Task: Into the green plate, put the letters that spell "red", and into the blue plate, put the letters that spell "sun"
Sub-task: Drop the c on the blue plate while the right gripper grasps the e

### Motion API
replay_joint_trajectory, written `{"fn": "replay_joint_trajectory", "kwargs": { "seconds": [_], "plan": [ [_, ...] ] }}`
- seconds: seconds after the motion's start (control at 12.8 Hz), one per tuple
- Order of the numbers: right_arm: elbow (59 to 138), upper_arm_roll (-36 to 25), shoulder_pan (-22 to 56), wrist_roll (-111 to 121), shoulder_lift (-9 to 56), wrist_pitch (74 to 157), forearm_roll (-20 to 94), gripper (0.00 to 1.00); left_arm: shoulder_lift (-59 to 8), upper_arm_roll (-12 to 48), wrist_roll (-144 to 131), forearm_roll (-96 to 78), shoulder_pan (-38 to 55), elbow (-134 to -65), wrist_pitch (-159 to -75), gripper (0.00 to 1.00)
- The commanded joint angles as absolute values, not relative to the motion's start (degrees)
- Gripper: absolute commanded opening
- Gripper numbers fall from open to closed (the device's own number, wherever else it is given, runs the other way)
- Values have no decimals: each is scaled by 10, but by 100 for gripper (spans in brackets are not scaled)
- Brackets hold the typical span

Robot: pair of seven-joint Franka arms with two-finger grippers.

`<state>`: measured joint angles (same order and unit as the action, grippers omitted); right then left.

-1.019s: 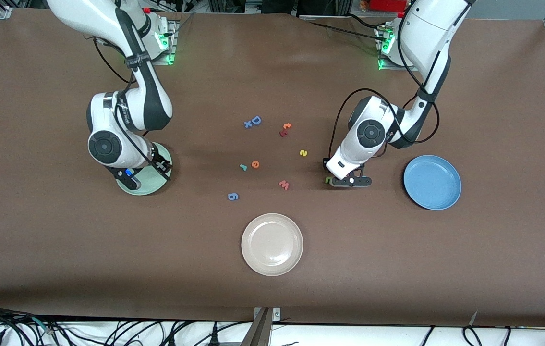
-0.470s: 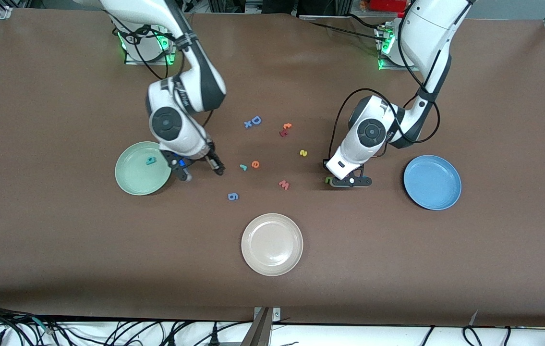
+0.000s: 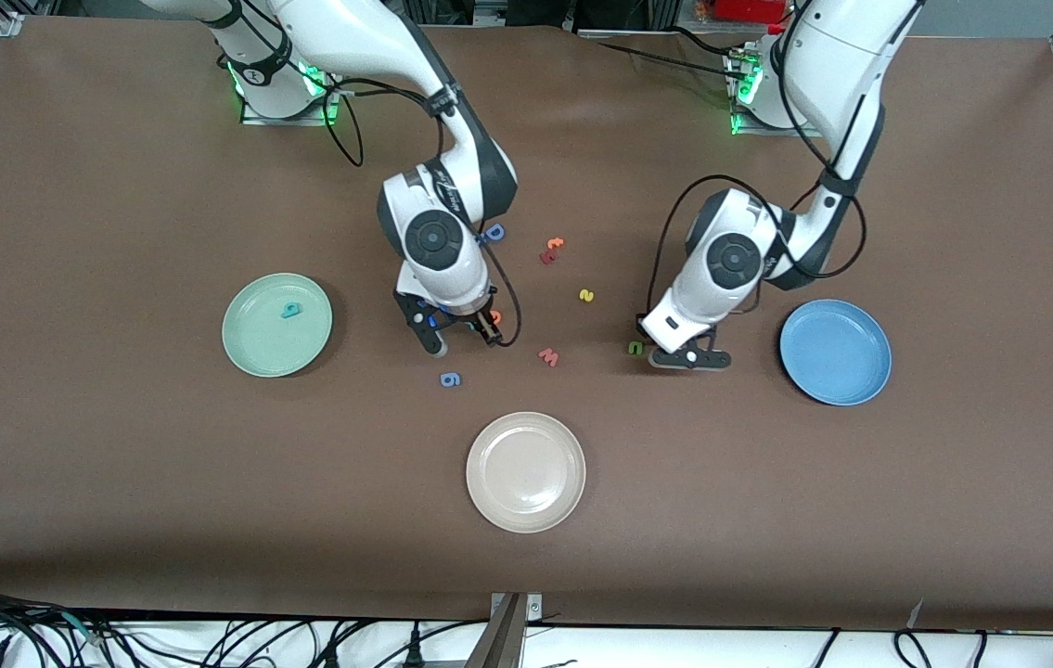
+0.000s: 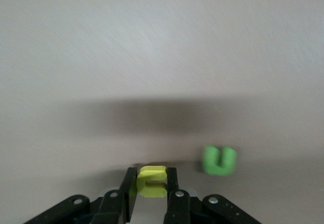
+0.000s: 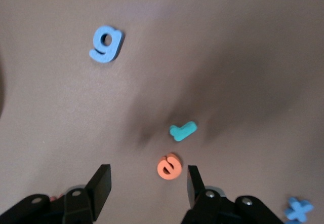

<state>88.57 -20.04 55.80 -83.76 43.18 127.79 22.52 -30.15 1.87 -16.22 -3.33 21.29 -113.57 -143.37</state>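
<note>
My left gripper (image 4: 152, 177) is shut on the yellow "u" (image 4: 152, 181), low over the table (image 3: 686, 357) between the green "n" (image 3: 635, 348) (image 4: 219, 159) and the blue plate (image 3: 835, 357). My right gripper (image 3: 463, 336) (image 5: 148, 178) stands open over the orange "e" (image 5: 169, 166), which lies between its fingers, with the teal "r" (image 5: 182, 131) just past it. The teal "d" (image 3: 290, 310) lies in the green plate (image 3: 248, 348). The yellow "s" (image 3: 586, 295) lies on the table between the two grippers.
A beige plate (image 3: 525, 473) sits nearest the front camera. Loose letters lie mid-table: a blue "g" (image 3: 451, 378) (image 5: 106, 43), a red "w" (image 3: 548, 356), a blue "D" (image 3: 495, 232), a blue "x" (image 5: 298, 209), and orange and red letters (image 3: 551, 249).
My right arm swung from the green plate, leaving the "d" in it, to over the "e" and "r". My left gripper closed on the "u" and shifted slightly toward the blue plate.
</note>
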Motion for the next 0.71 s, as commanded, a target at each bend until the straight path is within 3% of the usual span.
{"fn": "replay_joint_trajectory", "kwargs": {
  "seconds": [0.0,0.31,0.63],
  "plan": [
    [856,-208,575,-846,466,1278,238,66,-258,-12,-64,-20,192,-1128,-1378,17],
    [865,-208,595,-848,479,1288,237,65,-254,-85,128,-20,162,-1133,-1375,19],
    [892,-211,606,-846,479,1285,231,65,-255,-114,226,-21,130,-1155,-1375,23]
  ]
}}
